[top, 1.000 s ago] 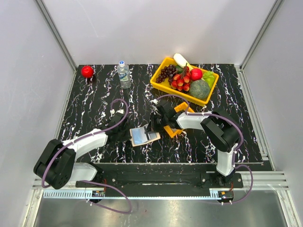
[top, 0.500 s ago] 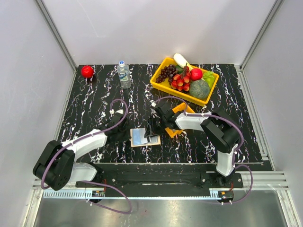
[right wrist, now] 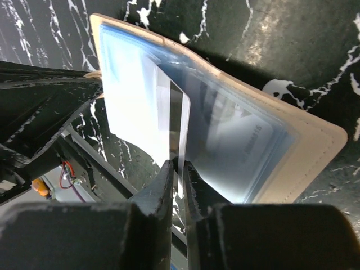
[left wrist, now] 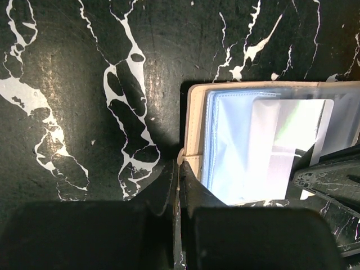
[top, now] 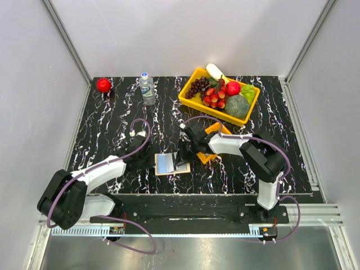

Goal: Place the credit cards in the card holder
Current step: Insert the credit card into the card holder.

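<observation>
As the left gripper [left wrist: 178,180] clamps the tan folding card holder [left wrist: 194,121], the right gripper [right wrist: 178,169] pinches a thin silvery card [right wrist: 169,112], which I'd say needs sliding deeper inside.

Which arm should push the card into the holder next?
Right. The right gripper pinches the card, whose edge is already at the sleeves of the holder. The left gripper is clamped on the holder's edge, steadying it.

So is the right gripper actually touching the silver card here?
Touching. The right wrist view shows the right gripper closed on the lower edge of the silver card, which stands over the open card holder.
</observation>
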`<action>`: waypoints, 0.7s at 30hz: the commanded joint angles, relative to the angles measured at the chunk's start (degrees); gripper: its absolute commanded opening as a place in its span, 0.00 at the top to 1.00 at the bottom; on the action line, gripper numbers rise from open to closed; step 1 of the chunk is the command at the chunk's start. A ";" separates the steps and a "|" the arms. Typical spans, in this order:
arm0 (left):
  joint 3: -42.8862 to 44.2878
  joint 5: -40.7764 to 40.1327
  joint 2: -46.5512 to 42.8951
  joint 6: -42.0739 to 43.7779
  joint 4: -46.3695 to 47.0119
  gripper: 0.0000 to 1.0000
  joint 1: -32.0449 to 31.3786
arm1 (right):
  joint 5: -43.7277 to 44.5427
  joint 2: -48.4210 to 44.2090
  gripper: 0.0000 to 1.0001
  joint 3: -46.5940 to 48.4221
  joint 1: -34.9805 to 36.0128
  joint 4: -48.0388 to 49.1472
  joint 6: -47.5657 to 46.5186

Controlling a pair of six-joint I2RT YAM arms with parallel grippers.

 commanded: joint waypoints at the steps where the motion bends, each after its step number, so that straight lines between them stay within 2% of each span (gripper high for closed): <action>1: -0.91 0.78 -2.09 -0.51 2.65 1.00 0.20 | -2.93 1.28 0.86 2.68 0.65 0.30 0.94; 14: -2.58 2.45 -3.15 -1.83 4.41 1.00 0.20 | -5.31 5.06 0.78 5.49 2.32 0.48 3.32; 21: -2.67 1.93 -3.68 -1.92 3.88 1.00 0.20 | 1.54 0.94 0.61 5.06 2.32 -2.25 0.68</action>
